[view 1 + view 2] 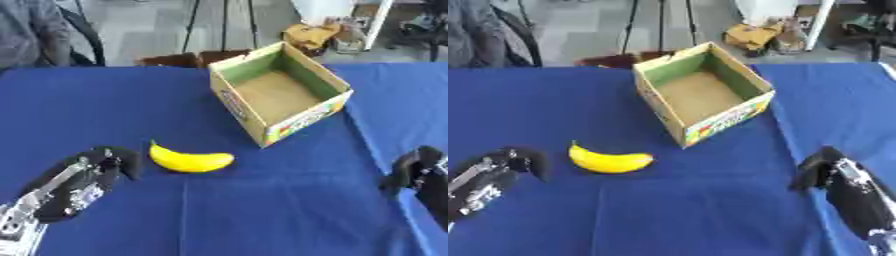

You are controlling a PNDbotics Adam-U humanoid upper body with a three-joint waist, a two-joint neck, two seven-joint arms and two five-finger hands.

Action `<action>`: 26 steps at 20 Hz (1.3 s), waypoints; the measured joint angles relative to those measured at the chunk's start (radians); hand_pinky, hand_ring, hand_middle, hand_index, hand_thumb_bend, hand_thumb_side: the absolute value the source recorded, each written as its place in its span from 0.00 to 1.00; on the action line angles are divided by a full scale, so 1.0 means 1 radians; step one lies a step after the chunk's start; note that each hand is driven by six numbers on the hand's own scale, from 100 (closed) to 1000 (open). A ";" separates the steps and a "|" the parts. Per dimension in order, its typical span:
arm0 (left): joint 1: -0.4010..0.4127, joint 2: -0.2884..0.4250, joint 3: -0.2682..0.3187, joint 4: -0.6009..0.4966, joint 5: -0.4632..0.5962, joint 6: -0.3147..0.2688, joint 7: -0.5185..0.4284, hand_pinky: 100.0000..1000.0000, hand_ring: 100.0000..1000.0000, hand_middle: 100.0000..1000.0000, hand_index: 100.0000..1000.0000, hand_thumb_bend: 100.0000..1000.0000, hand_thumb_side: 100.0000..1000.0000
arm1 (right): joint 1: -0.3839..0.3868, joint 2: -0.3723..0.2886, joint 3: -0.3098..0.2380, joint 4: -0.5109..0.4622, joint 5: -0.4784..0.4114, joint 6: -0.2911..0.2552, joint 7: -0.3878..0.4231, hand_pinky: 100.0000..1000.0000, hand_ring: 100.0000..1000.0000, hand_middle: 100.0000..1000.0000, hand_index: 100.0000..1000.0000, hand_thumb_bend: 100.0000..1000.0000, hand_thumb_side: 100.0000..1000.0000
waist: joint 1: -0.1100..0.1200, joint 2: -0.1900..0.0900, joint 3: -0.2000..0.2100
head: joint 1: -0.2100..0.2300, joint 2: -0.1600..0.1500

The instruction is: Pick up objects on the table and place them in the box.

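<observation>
A blue-covered table (289,210) seen from above. At the lower left, the robot's left hand (105,167) hovers above the cloth, its fingers curled downward around nothing, just beside a yellow banana (190,161) but not touching it. The banana lies on its side near the table's middle. Beyond it and to the right stands an open cardboard box (278,95) — upright, nothing visible inside. At the lower right edge sits the right hand (826,170) — its fingers are mostly closed

Bare cloth (289,200) between banana (191,160) and box (278,90); box top open.
</observation>
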 measured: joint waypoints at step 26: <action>-0.347 0.413 -0.072 0.129 -0.344 -0.259 0.138 0.74 0.74 0.70 0.85 0.26 0.64 | 0.007 -0.001 0.007 0.000 0.000 0.005 0.013 0.46 0.30 0.25 0.52 0.00 0.76 | 0.018 -0.023 -0.039 | 0.000 0.000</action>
